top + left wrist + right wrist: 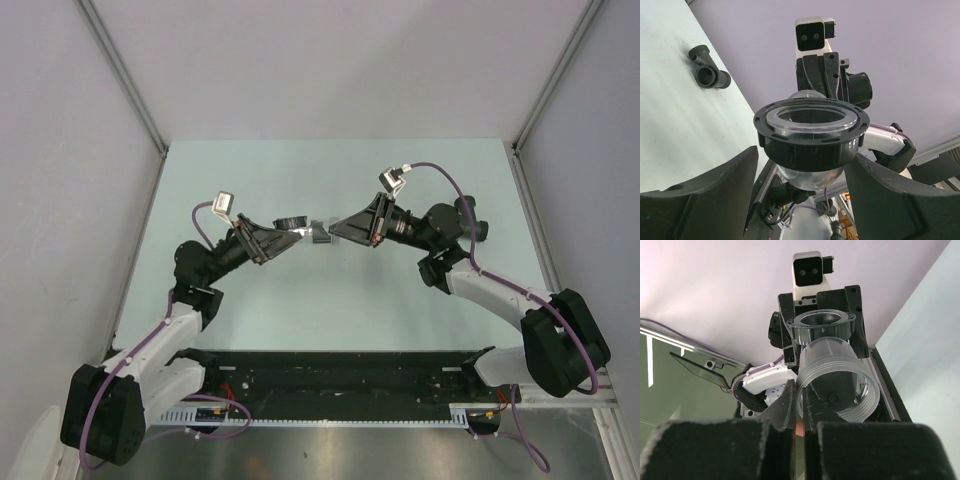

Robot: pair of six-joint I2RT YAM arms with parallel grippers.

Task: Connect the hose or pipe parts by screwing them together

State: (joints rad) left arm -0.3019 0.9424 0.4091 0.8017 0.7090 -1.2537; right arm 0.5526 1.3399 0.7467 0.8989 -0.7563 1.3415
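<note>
A clear light-grey threaded connector [320, 235] [832, 372] hangs above the table's middle, between both arms. My right gripper [338, 232] [801, 397] is shut on its wall, with one finger inside the bore and one outside. A black ring nut [810, 142] [822, 321] sits on the connector's far end. My left gripper [292, 240] [804, 167] stands open around that nut. One of its fingers [890, 200] lies close against the nut and the other shows a small gap. The dark grey T-shaped fitting [290, 222] [707, 73] lies on the table by the right arm.
The pale green table [330, 170] is walled in white at the back and on both sides. A black rail [330, 375] with wiring runs along the near edge between the arm bases.
</note>
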